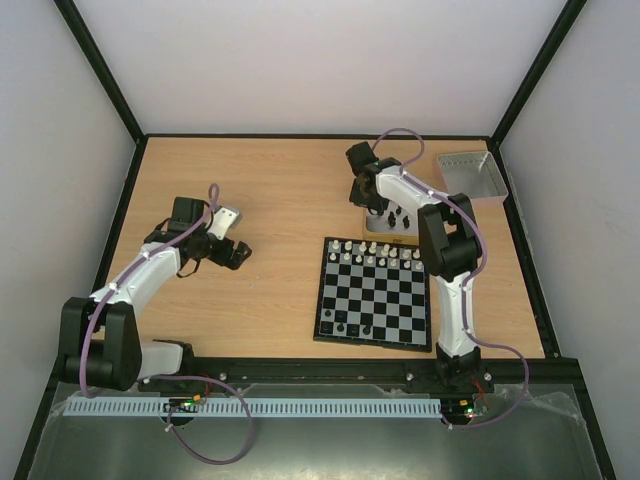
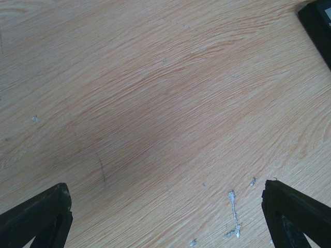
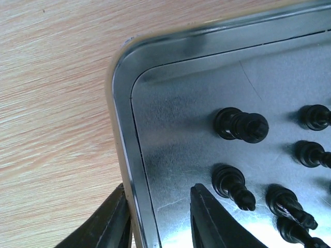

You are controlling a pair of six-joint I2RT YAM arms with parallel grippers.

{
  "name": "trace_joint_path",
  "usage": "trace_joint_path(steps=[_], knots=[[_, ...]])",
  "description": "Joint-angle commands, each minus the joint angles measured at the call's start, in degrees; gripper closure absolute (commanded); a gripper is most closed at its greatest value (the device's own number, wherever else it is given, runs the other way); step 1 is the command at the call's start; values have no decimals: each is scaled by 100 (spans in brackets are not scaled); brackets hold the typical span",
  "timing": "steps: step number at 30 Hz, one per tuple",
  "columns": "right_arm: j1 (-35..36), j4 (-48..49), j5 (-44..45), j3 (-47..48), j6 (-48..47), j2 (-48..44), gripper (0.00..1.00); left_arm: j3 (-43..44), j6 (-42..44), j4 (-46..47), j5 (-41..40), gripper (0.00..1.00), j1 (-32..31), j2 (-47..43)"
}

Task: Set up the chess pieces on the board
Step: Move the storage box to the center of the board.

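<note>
The board [image 1: 375, 295] lies right of centre, with white chess pieces [image 1: 375, 250] along its far rows and a few black ones [image 1: 345, 322] near its front left. Its corner shows in the left wrist view [image 2: 318, 20]. Several black pieces [image 3: 242, 125] stand in the gold-rimmed tin [image 3: 121, 129] just behind the board [image 1: 388, 222]. My right gripper [image 3: 158, 217] is open and straddles the tin's left rim, one finger outside and one inside next to a black piece [image 3: 232, 186]. My left gripper [image 2: 165, 217] is open and empty over bare wood, left of the board.
A grey square tray [image 1: 470, 175] sits at the back right corner. Black frame rails border the wooden table [image 1: 280, 190]. Grey scuff marks [image 2: 232, 212] show on the wood under the left gripper.
</note>
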Motion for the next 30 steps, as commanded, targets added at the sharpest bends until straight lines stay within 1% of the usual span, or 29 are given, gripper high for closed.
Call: trace_joint_path(steps=[1,7,12,17,21,24,27,28,30], knots=[[18,-34,243,-42,-7,54,71,125,87,-83,41,1,-29,-43],[-94,63,486,-405,91,-183,71,129,82,-88,51,0,-29,-17],[-342,152,549,-749,100,-383,71,135,78,-95,80,0,-29,-21],[-398,310,720,-1027,99,-742,70,121,82,-108,89,1,-29,-23],[-392,443,719,-1011,106,-1108,61,158,83,-121,106,1,-29,-16],[-398,504,704,-958,80,-1331,52,189,74,-136,109,0,-42,-16],[-395,489,643,-890,49,-1465,36,215,74,-155,108,0,-76,-16],[-394,442,669,-856,75,-1489,35,229,74,-167,119,1,-85,-17],[-394,262,830,-825,278,-1600,37,302,121,-232,140,0,-98,8]])
